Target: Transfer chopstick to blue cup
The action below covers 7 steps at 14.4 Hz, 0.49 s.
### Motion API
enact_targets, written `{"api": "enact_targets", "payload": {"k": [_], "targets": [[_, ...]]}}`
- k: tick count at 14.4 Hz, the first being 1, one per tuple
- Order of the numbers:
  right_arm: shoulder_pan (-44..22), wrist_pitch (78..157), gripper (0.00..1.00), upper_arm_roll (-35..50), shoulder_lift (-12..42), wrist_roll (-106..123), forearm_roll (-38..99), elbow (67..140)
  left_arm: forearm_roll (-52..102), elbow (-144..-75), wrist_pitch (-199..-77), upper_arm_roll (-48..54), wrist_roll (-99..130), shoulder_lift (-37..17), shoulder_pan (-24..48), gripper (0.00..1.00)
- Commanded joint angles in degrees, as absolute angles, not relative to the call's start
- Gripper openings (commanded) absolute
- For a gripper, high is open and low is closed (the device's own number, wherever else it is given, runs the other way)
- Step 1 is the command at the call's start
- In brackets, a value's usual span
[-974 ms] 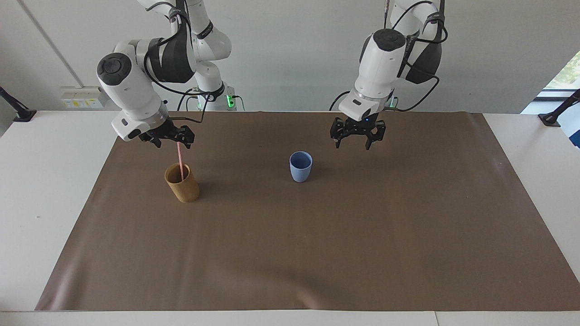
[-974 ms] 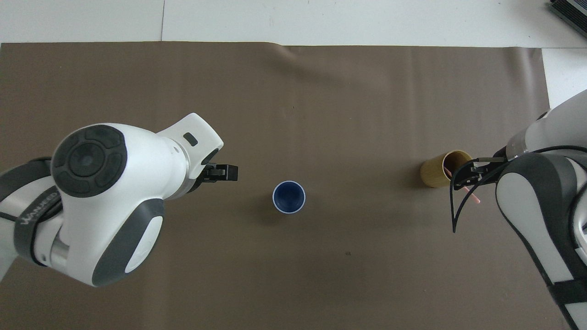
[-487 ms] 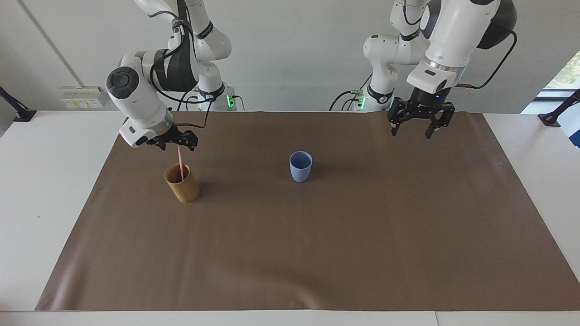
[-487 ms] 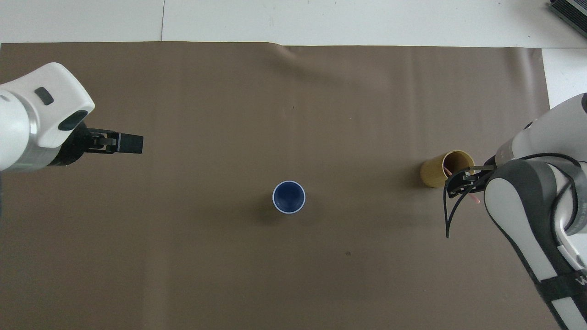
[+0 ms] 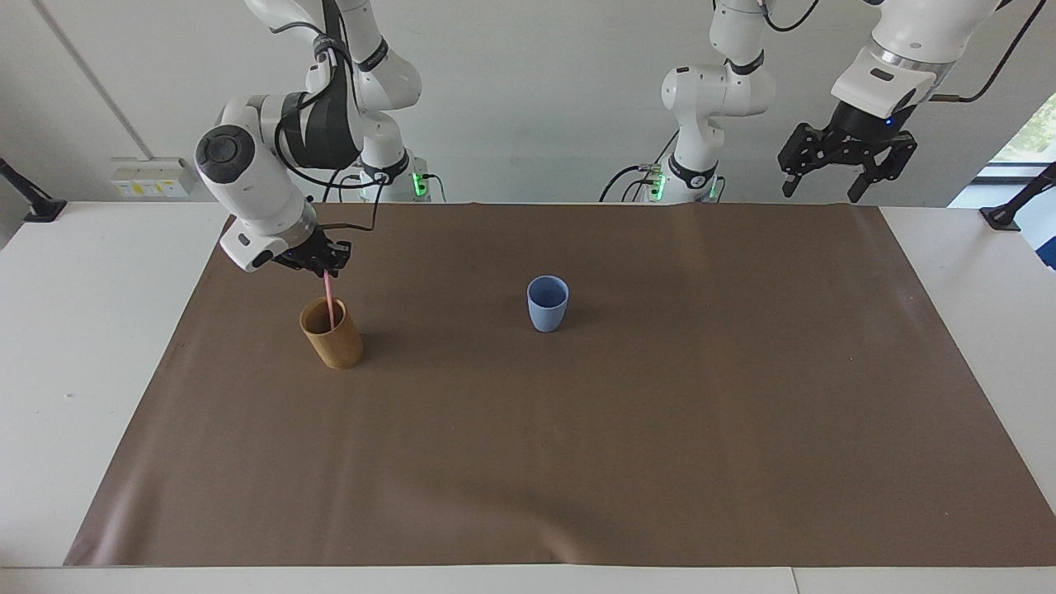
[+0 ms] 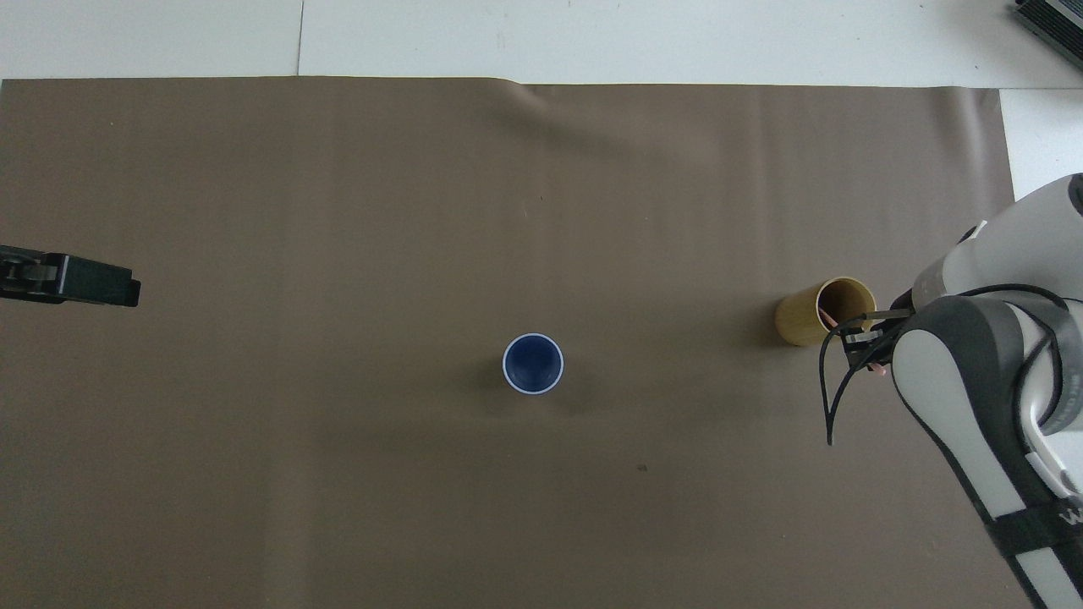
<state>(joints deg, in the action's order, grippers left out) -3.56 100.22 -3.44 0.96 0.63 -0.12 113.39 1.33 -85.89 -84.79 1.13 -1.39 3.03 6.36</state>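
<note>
A pale-pink chopstick [image 5: 329,299] stands in the brown wooden-looking cup [image 5: 334,338] toward the right arm's end of the table. My right gripper [image 5: 327,265] is just over that cup, closing around the stick's upper end. In the overhead view the right gripper [image 6: 863,342] sits by the cup [image 6: 799,320], and the stick's pink tip [image 6: 878,370] pokes out beside it. The light-blue cup [image 5: 547,304] stands upright and empty near the middle of the mat, also in the overhead view [image 6: 533,364]. My left gripper [image 5: 825,190] is open, raised high over the left arm's end of the mat.
A brown mat [image 5: 577,454] covers most of the white table. The left gripper's tip [image 6: 93,286] shows at the edge of the overhead view. The two cups stand well apart on the mat.
My left arm has swung up and away from the blue cup toward its own end of the table. My right gripper has closed in on the chopstick's top.
</note>
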Motion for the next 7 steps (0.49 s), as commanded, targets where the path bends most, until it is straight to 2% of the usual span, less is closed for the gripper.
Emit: {"api": "enact_targets", "payload": {"k": [1,4,7], "targets": [[-3.25,100.46,0.0,-3.51,1.23,2.37,1.14,112.94,0.62,-82.79,-81.48,1.93,-1.93,0.88,5.8,1.0],[-3.25,99.24,0.0,-3.43,2.1,2.37,1.23,111.19,0.44,-82.79,-79.89,2.11,-1.5,1.05,6.06,1.0],[-2.73,91.78,0.0,-3.43,4.39,1.68,1.41,103.91,0.62,-83.5,-79.54,2.29,-1.58,1.93,6.07,1.0]]}}
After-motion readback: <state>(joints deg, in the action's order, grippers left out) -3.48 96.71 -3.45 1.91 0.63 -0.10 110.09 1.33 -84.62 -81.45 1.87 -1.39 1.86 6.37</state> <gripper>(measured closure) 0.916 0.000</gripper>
